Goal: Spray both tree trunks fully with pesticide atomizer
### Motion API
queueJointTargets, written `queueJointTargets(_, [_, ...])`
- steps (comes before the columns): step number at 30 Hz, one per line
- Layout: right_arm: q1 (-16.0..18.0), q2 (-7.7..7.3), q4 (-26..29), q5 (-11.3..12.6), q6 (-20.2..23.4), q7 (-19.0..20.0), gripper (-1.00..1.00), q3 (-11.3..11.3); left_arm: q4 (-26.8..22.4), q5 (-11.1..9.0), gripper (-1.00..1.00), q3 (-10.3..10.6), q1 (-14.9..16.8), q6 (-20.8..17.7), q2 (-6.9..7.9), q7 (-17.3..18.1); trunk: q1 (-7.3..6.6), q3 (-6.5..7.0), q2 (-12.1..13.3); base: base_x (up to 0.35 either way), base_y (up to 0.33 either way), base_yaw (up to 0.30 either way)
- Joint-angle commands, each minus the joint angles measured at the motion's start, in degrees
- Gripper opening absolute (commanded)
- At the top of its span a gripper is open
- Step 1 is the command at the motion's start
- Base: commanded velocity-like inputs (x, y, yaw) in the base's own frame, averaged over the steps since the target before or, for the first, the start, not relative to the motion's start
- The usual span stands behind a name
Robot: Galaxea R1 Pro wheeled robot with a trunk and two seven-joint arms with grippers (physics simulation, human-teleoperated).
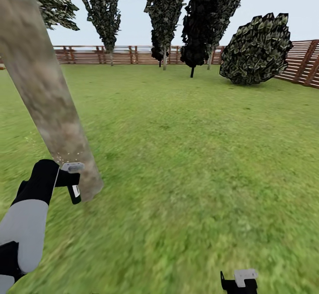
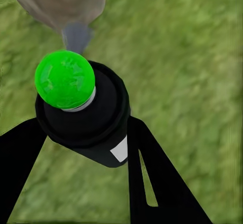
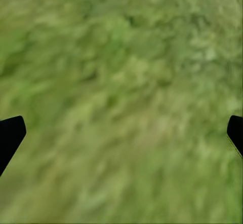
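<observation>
A thick, mottled grey-beige tree trunk (image 1: pixel 44 90) leans across the left of the head view, its foot meeting the lawn at lower left. My left gripper (image 1: pixel 66 179) is shut on the pesticide atomizer (image 1: pixel 73 183), a dark bottle with a grey nozzle and a white label, held up in front of the trunk. In the left wrist view the atomizer (image 2: pixel 88 115) sits between my black fingers (image 2: pixel 152 178), its green cap toward the camera and its grey nozzle pointing at the trunk (image 2: pixel 61 1). My right gripper (image 3: pixel 121 133) hangs open over bare grass, also seen at the head view's lower edge as the right gripper (image 1: pixel 240 283).
A brown slat fence (image 1: pixel 133 55) rings the far side of the lawn. Several narrow dark trees (image 1: pixel 164 14) stand before it, and a big dark round bush (image 1: pixel 257 50) sits at the back right. Open grass (image 1: pixel 190 152) spreads to the right of the trunk.
</observation>
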State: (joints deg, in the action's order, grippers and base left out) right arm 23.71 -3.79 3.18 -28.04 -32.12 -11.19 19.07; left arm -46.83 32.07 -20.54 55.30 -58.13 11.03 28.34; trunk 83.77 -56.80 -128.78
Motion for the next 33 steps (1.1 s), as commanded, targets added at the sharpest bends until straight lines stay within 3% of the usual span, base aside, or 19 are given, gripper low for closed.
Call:
queueJointTargets(1, [0.0, 0.00, -0.1, -0.6, -0.1, -0.3, 1.00, 0.3, 0.0, 0.6, -1.00, -0.1, 0.0, -0.1, -0.04, 0.6, 0.00, -0.05, 0.0, 0.073, -0.269, 0.266])
queueJointTargets(10, [0.0, 0.01, 0.0, -0.6, -0.1, -0.3, 1.00, 0.3, 0.0, 0.6, -1.00, -0.1, -0.1, -0.1, 0.53, 0.2, 0.00, -0.05, 0.0, 0.072, -0.269, 0.275])
queueJointTargets(18, [0.0, 0.01, 0.0, -0.6, -0.1, -0.3, 1.00, 0.3, 0.1, 0.6, -1.00, -0.1, -0.2, -0.1, 2.90, 0.1, 0.00, -0.05, 0.0, 0.076, -0.269, 0.062])
queueJointTargets(29, [0.0, 0.17, -0.1, -0.8, -0.1, -0.2, 1.00, 0.2, 0.2, 0.6, -1.00, -0.1, -0.3, 0.0, 2.94, 0.1, 0.00, -0.05, 0.0, 0.084, -0.269, 0.078])
queueJointTargets(33, [0.0, 0.18, -0.1, -0.9, -0.1, -0.2, 1.00, 0.2, 0.8, 2.2, -1.00, -0.1, -0.3, 0.0, 2.94, -0.8, 0.00, -0.05, 0.0, 0.112, -0.269, 0.270])
